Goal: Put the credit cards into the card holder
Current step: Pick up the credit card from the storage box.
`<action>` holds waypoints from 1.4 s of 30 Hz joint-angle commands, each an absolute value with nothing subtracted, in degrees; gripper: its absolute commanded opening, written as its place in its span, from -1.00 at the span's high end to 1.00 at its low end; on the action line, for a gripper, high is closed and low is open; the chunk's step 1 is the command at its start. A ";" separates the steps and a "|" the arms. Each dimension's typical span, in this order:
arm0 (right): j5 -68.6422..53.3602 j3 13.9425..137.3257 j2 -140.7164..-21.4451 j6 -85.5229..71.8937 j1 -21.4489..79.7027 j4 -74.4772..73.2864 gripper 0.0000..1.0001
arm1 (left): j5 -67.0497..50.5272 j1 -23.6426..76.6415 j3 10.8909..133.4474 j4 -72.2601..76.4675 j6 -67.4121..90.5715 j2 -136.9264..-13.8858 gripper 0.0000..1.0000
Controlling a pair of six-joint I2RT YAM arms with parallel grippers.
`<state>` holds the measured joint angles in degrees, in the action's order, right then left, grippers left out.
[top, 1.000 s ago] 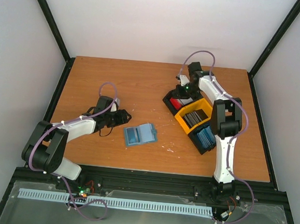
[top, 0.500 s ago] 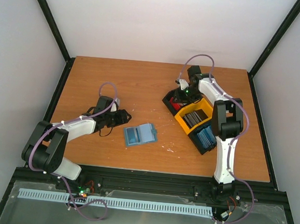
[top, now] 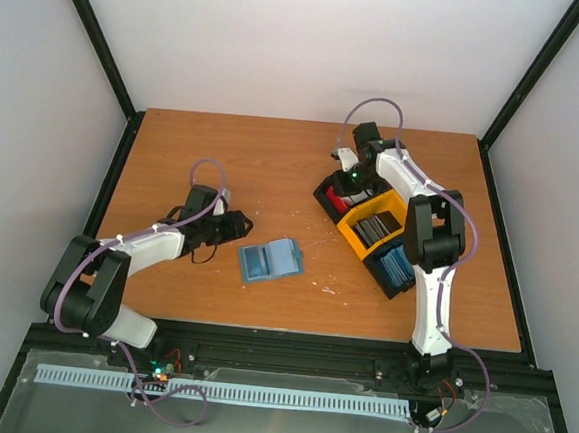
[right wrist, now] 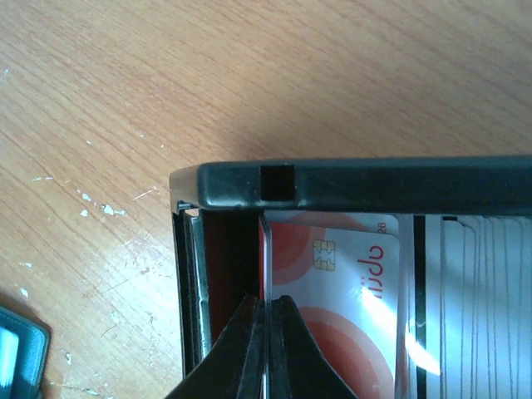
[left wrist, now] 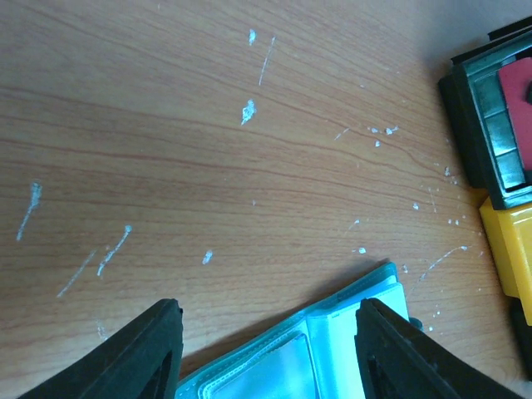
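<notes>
The red credit card stands on edge in the end compartment of the black-and-yellow tray, chip side showing, with more cards edge-on beside it. The right tool reaches into that compartment with its fingers drawn together. In the wrist view they look pinched on the card's edge, a thin sliver showing between them. From above the arm hides the grip.

The card holder lies open and flat on the bench, well apart from the tray and over toward the left arm. The left tool hovers low just beside it, fingers apart and holding nothing, with the holder's edge showing between them. I can't tell whether any card already sits in its pockets.

I'd call this the pick-up step. Next, the card has to come straight up out of the compartment without dragging its neighbours. Then it crosses to the holder and lines up with a pocket mouth. The left tool will probably need to pin the holder so it doesn't slide.
</notes>
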<state>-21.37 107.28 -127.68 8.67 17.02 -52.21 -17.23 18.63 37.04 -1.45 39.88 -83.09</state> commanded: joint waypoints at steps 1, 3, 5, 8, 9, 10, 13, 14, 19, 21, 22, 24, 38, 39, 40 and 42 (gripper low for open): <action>-19.05 108.68 -125.06 9.62 17.14 -49.97 0.94 | -15.96 18.28 38.73 -1.98 38.50 -80.31 -0.17; -18.20 108.80 -123.56 9.53 16.93 -49.58 0.94 | -15.97 18.28 38.58 -1.54 38.49 -79.65 -0.18; -17.79 109.11 -122.12 9.59 16.49 -49.77 0.94 | -16.19 18.28 38.42 -1.25 38.50 -79.13 -0.18; -17.36 108.60 -119.86 9.55 15.67 -50.47 0.94 | -16.81 18.28 38.34 -0.70 38.47 -78.56 -0.18; -17.33 108.23 -119.01 9.29 15.34 -50.61 0.94 | -17.05 18.28 38.24 -0.44 38.44 -78.33 -0.19; -17.55 107.66 -117.95 8.87 15.06 -50.55 0.94 | -17.38 18.28 38.16 -0.11 38.46 -78.09 -0.19; -19.60 105.34 -114.47 7.07 14.36 -49.72 0.94 | -18.57 18.28 38.05 0.86 38.28 -77.34 -0.23; -20.86 104.25 -113.08 6.25 14.13 -48.97 0.94 | -19.16 18.28 38.01 1.37 38.15 -77.12 -0.24; -29.55 97.60 -106.54 -0.75 13.27 -42.27 0.94 | -23.89 18.28 38.37 5.21 37.99 -76.37 -0.40; -35.37 93.60 -104.56 -5.46 12.49 -38.13 0.94 | -25.98 18.28 38.42 7.06 38.66 -75.88 -0.47; -38.09 91.98 -103.66 -8.73 12.43 -35.88 0.94 | -26.92 18.28 38.45 7.90 39.25 -75.55 -0.52; -42.87 87.47 -101.64 -16.85 12.48 -29.65 0.94 | -28.65 18.28 38.39 9.88 40.47 -74.66 -0.62; -54.25 67.83 -90.95 -51.68 12.23 -2.13 0.94 | -44.09 18.50 41.01 25.28 52.22 -76.77 -0.83; -54.43 67.54 -90.70 -52.09 12.02 -1.80 0.94 | -45.00 18.66 42.03 25.51 52.66 -77.70 -0.83; -54.62 67.18 -90.51 -52.77 11.71 -1.27 0.94 | -45.82 18.87 43.35 25.44 52.79 -78.75 -0.83; -54.76 66.44 -90.34 -53.85 10.68 -0.08 0.94 | -47.64 19.63 46.90 25.36 52.49 -81.49 -0.83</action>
